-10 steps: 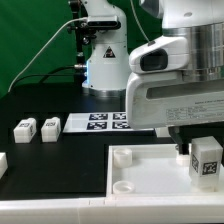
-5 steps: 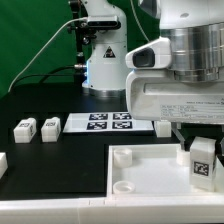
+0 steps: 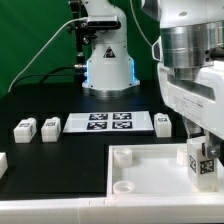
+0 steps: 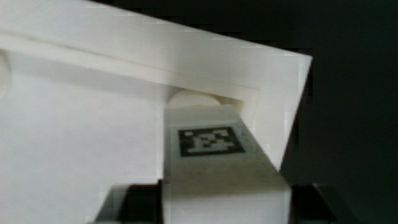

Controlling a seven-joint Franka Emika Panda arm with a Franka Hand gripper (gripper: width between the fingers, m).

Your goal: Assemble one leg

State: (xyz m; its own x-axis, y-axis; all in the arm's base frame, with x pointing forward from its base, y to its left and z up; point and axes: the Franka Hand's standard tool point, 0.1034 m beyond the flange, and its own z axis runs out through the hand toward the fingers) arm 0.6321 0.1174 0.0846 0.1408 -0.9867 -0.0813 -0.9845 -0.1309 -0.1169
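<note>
1. A white rail is seen nearest the camera, and the large white tray (image 3: 150,153) is laid on the black tabletop toward the exterior view's right, with a round corner socket (image 3: 122,156) shown on its near side
2. Just beyond, the leg (image 3: 202,162) is held roughly upright over the tray's corner on the exterior view's right; it is clamped from both sides by the gripper (image 3: 201,152), whose jaws are closed on it
3. In the wrist view the leg's tagged face is shown with its tip reaching down to the tray's corner; whether the tip is seated in a socket cannot be told
4. Over the last second the wrist has been turned: the leg's tag, earlier faced squarely to the camera, is now angled away, and the wrist housing has been swung clear of the marker board (image 3: 108,122)
5. A twisting of the leg into its socket is judged to be under way, so the task is taken as well advanced but not finished
6. Farther back, two spare legs (image 3: 25,128) are set side by side, well apart from the tray, and a third spare leg (image 3: 163,122), uncovered by the turn, lies just beside the marker board
7. Farthest off, the arm's base (image 3: 105,62) is stood before a green curtain (image 3: 30,30)
</note>
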